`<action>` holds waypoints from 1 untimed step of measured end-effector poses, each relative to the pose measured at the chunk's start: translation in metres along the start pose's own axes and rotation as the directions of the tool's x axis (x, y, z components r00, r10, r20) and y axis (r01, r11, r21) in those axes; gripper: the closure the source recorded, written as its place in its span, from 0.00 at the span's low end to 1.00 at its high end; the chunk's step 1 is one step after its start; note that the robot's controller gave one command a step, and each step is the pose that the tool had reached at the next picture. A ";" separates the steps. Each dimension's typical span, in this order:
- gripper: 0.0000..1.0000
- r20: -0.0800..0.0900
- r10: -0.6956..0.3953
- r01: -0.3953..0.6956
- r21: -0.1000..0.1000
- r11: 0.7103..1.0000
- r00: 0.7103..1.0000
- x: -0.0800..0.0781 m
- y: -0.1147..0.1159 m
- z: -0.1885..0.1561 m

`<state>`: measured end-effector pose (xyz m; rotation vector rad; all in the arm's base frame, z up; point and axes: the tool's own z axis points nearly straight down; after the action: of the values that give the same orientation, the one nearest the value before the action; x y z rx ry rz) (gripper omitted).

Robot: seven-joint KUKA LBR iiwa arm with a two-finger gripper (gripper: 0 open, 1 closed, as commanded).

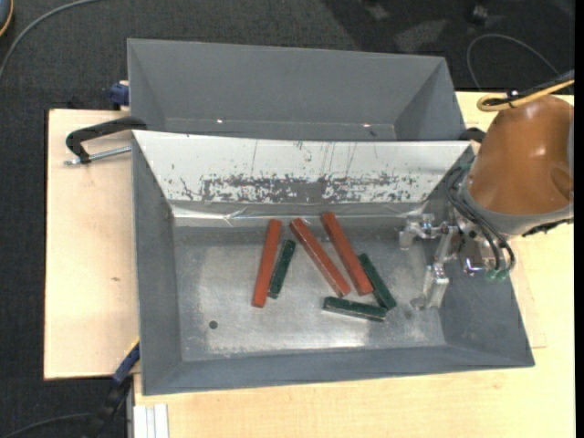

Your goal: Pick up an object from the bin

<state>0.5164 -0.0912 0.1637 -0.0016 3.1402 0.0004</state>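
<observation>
My gripper point(431, 292) hangs low at the right side of the bin, just right of a cluster of flat sticks. Nearest to it lies a dark green stick point(376, 282), slanting down to the right, with its lower end close to the gripper. Another dark green stick point(354, 308) lies almost level just below it. A red stick point(346, 252) slants alongside the first green one, on its left.
Further left lie a second red stick point(319, 256), a third red stick point(266, 263) and a short dark green stick point(281, 268) leaning against it. The bin's right wall rises close beside the gripper.
</observation>
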 end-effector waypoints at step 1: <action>0.00 -0.002 -0.095 0.095 -0.002 0.995 0.995 -0.008 0.039 0.095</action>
<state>0.5241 -0.0521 0.0683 -0.1509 3.1388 0.0033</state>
